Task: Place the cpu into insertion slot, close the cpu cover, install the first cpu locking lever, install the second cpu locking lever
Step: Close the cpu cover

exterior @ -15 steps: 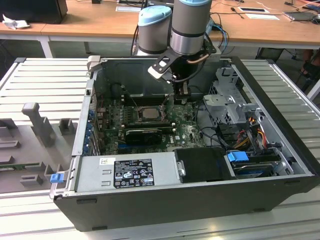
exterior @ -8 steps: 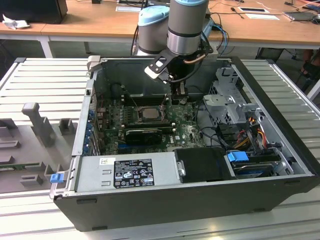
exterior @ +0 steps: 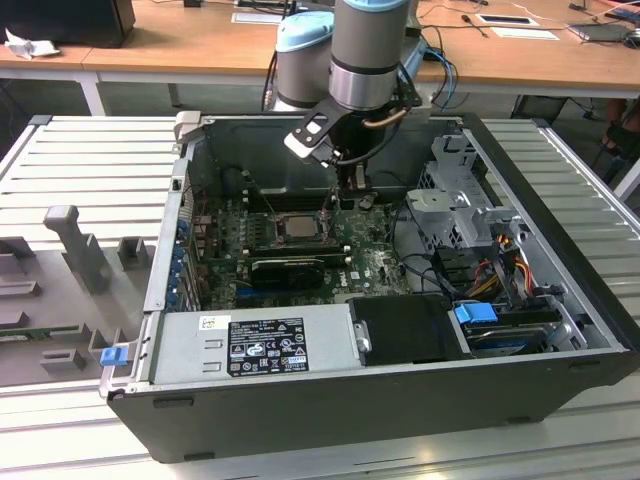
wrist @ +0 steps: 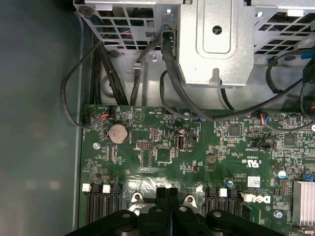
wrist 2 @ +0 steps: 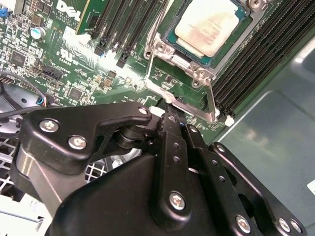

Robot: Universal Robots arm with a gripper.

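Green motherboard (exterior: pixel 375 262) directly beneath my gripper (exterior: pixel 350 193). Long black memory slots (wrist 2: pixel 125 24) just beside it. Coin cell battery (wrist: pixel 117 132) on board, near me, off to one side. Perforated metal drive cage (wrist: pixel 216 44) beyond me, toward exterior view's right; black cables (wrist: pixel 165 59) run from it to board. Black ribbed block (exterior: pixel 290 268) near me. Silver power supply (exterior: pixel 250 342) well apart from me, along case (exterior: pixel 400 400) wall. Ribbed metal table (exterior: pixel 100 160) under case. Wooden desks (exterior: pixel 150 50) far behind me.
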